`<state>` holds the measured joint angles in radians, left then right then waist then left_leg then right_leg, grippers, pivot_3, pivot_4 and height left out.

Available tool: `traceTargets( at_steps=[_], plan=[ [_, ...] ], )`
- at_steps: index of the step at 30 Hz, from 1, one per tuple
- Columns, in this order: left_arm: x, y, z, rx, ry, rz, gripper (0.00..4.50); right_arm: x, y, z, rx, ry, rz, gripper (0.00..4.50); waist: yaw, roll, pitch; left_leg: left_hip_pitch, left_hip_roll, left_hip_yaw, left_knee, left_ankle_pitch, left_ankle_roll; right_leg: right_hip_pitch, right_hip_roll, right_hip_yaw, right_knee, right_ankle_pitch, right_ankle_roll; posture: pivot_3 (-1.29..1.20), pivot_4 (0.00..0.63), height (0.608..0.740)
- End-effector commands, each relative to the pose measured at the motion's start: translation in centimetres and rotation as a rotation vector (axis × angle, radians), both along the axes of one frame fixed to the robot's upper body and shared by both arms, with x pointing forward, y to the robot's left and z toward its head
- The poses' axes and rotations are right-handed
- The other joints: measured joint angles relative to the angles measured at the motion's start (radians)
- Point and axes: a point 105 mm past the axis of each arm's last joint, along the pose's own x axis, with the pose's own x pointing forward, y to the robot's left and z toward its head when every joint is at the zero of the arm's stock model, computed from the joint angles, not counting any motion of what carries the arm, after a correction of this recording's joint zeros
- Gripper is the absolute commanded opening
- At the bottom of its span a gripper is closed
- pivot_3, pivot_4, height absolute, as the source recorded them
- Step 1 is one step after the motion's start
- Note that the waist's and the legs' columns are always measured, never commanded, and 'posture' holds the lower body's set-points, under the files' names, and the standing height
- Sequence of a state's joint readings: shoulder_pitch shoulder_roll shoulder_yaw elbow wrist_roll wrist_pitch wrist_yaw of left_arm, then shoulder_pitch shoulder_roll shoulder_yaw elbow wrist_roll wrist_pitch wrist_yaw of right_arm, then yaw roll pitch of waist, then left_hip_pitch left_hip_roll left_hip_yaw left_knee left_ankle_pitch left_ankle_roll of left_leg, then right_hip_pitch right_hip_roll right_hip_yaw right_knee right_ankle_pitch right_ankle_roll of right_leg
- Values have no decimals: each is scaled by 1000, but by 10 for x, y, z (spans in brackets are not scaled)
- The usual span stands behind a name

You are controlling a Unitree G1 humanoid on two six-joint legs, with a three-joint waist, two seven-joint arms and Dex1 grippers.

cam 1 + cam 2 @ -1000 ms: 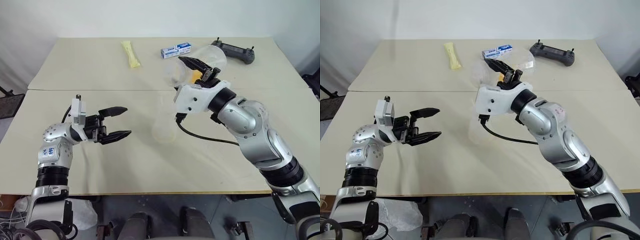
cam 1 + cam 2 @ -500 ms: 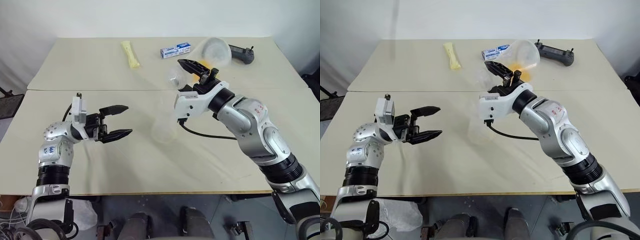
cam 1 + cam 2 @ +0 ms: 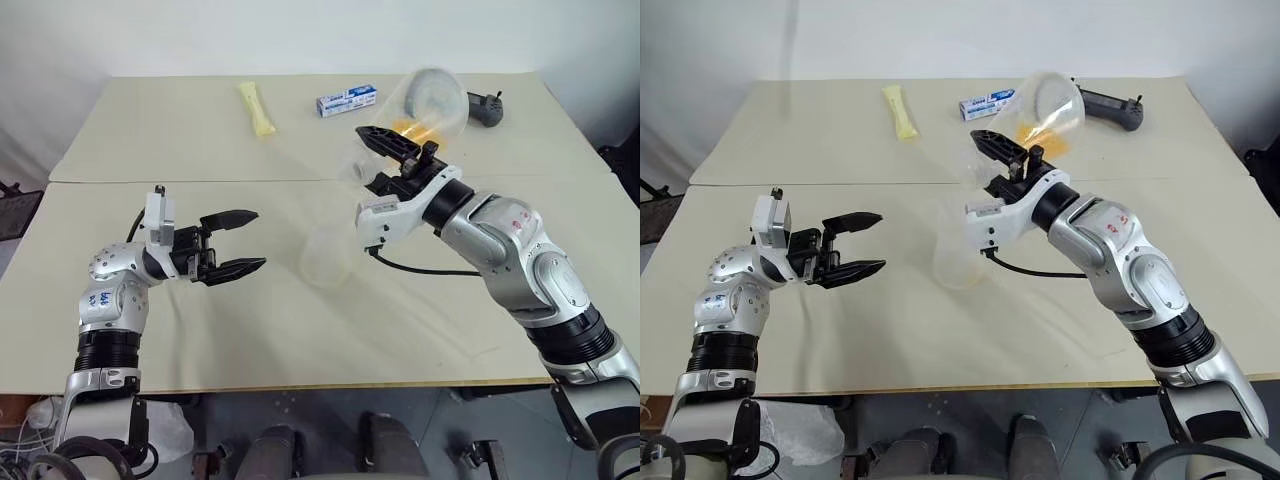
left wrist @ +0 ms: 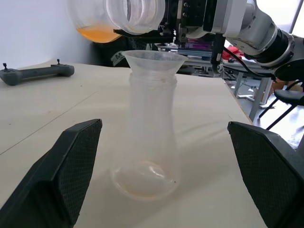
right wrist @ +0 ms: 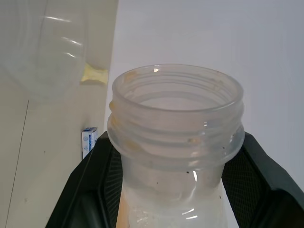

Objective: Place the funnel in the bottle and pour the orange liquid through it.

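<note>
The funnel (image 4: 153, 61) sits in the neck of the bottle (image 4: 148, 142), which stands upright on the table (image 3: 200, 330) at the centre of the head view; above it and slightly up-right in the frame hangs a clear jar (image 3: 425, 105), tipped on its side with its threaded mouth (image 5: 175, 114) toward the funnel — the orange liquid (image 4: 97, 34) pooled in its lower wall. The right gripper (image 3: 385, 150) is clamped on the jar's neck; the left gripper (image 3: 235, 243), at centre-left, hangs with fingers spread wide and holding nothing, apart from the bottle. Along the upper edge lie a pale yellow packet (image 3: 258, 108), a small blue-and-white box (image 3: 347, 100) and a dark controller (image 3: 1110, 105).
</note>
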<state>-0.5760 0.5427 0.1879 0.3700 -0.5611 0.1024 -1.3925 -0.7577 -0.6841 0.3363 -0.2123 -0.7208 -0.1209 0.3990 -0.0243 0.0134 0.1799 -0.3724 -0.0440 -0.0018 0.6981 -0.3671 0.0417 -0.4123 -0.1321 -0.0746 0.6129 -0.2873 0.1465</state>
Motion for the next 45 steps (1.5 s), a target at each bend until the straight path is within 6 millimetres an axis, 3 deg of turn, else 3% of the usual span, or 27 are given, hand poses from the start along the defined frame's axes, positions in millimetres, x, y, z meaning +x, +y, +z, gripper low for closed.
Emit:
traceTargets(
  at_steps=[1, 45],
  plan=[
    [-3, -1, 9, -11, -35, -17, 4500, -5, -5, 20, 11, -90, 3, 2450, -3, 0, 0, 0, 0, 0, 0, 0, 0, 0, 0, 0, 0, 0, 0, 0, 150, 740],
    [-7, -1, 10, -37, -25, -32, 4500, -2, 14, 14, -158, -186, 86, 2450, -5, 0, 0, 0, 0, -1, 0, 0, 0, 0, 0, 0, 2, 0, 0, 0, 150, 740]
  ],
)
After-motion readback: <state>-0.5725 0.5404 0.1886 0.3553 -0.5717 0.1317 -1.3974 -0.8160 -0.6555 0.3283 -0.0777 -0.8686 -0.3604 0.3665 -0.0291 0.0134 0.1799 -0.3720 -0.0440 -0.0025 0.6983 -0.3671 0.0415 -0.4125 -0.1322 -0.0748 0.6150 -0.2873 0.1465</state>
